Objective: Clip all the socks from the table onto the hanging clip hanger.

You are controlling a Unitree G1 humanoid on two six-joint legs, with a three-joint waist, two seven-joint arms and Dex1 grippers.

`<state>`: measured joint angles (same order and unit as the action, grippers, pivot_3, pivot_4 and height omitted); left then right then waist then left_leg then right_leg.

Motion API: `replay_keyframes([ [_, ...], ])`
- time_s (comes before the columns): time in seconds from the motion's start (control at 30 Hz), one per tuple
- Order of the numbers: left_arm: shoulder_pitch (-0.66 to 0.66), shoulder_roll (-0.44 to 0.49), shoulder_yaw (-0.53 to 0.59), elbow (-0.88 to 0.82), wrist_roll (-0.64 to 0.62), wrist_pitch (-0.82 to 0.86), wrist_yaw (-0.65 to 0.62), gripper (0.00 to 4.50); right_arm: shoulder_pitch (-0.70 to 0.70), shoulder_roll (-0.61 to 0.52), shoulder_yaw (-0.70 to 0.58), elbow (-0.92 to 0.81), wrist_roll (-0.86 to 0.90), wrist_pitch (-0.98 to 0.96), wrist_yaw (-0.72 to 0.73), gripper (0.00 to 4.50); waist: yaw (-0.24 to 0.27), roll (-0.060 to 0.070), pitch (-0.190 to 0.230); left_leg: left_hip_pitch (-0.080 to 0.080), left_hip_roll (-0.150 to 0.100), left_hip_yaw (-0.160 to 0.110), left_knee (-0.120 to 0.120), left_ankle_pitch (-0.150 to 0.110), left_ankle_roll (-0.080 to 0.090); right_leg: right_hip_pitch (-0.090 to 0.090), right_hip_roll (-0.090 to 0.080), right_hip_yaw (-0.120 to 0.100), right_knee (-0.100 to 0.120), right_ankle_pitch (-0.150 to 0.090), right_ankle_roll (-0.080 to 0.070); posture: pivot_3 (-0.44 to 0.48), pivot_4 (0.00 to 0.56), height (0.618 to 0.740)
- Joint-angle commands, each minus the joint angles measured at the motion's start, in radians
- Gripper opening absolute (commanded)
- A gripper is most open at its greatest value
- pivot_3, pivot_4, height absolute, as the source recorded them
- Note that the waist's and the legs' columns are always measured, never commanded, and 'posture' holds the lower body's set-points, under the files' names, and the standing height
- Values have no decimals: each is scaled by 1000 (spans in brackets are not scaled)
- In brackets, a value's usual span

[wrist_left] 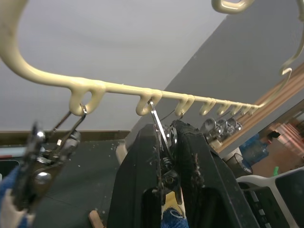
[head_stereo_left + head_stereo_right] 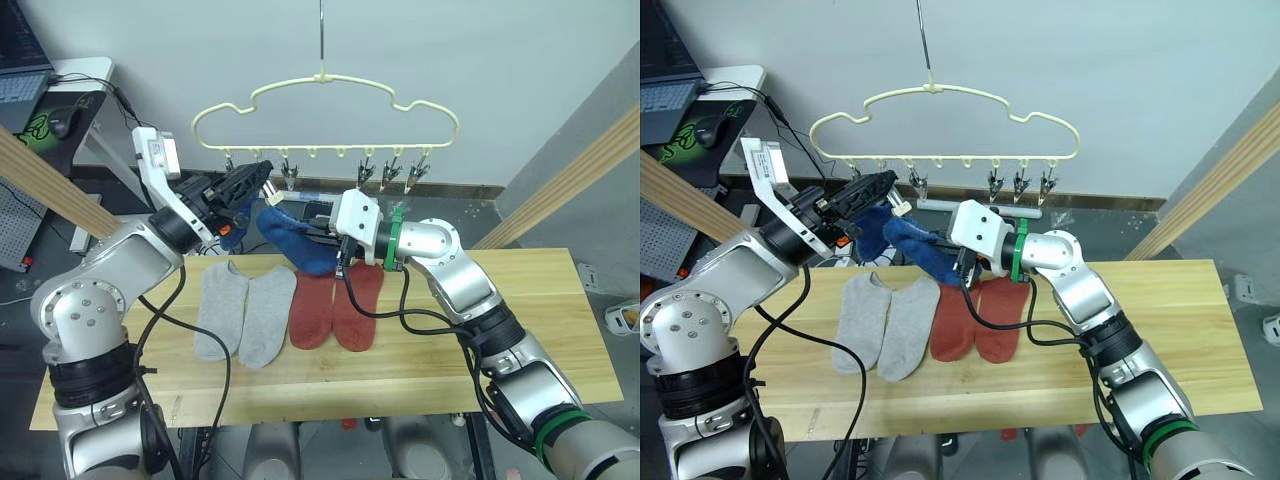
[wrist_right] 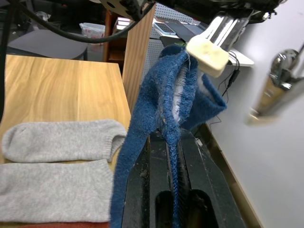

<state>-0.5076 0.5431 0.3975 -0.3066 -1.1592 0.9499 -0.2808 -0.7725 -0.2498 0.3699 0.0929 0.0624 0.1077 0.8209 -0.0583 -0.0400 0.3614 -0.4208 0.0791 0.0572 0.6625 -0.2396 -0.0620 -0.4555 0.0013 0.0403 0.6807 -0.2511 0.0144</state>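
Observation:
The pale yellow clip hanger (image 2: pixel 325 80) hangs above the far edge of the table (image 2: pixel 520 320). My left gripper (image 1: pixel 166 137) is shut on a silver clip (image 1: pixel 160 142), the second in its row. My right gripper (image 3: pixel 166 142) is shut on a blue sock (image 2: pixel 295 240) and holds the cuff up against that clip's cream-padded tip (image 3: pixel 206 52). Another blue sock (image 2: pixel 870 232) hangs from the first clip behind my left gripper. Two grey socks (image 2: pixel 222 310) (image 2: pixel 268 315) and two red socks (image 2: pixel 312 305) (image 2: pixel 358 300) lie flat side by side on the table.
Several free clips (image 2: pixel 390 170) hang along the hanger's right half. Slanted wooden posts (image 2: pixel 50 180) (image 2: pixel 570 185) flank the table. A white desk (image 2: pixel 75 75) with a laptop and mouse stands at the far left.

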Motion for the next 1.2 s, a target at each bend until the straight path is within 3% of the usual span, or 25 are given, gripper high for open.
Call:
replay_keyframes([
  [0.03, 23, 16, -1, -53, 3, -31, -25, 217, -23, 14, -29, -11, 5, -32, -5, 0, 0, 0, 0, 0, 0, 0, 0, 0, 0, 0, 0, 0, 0, 0, 0, -109, 332, 740],
  [0.43, 68, 19, -27, -78, 64, -83, -56, 217, -44, 43, -41, -25, 13, -35, 5, 0, 1, 0, 0, 0, 0, 0, 0, 0, 0, 0, -1, 0, 0, 0, 0, -105, 331, 740],
  [1.2, 83, 22, -31, -73, 63, -98, -50, 216, -68, 88, -47, 48, -34, -78, -58, 0, 1, 0, 0, 0, 0, 0, 0, 0, 0, 0, -2, 0, 0, 0, 0, -99, 324, 740],
])
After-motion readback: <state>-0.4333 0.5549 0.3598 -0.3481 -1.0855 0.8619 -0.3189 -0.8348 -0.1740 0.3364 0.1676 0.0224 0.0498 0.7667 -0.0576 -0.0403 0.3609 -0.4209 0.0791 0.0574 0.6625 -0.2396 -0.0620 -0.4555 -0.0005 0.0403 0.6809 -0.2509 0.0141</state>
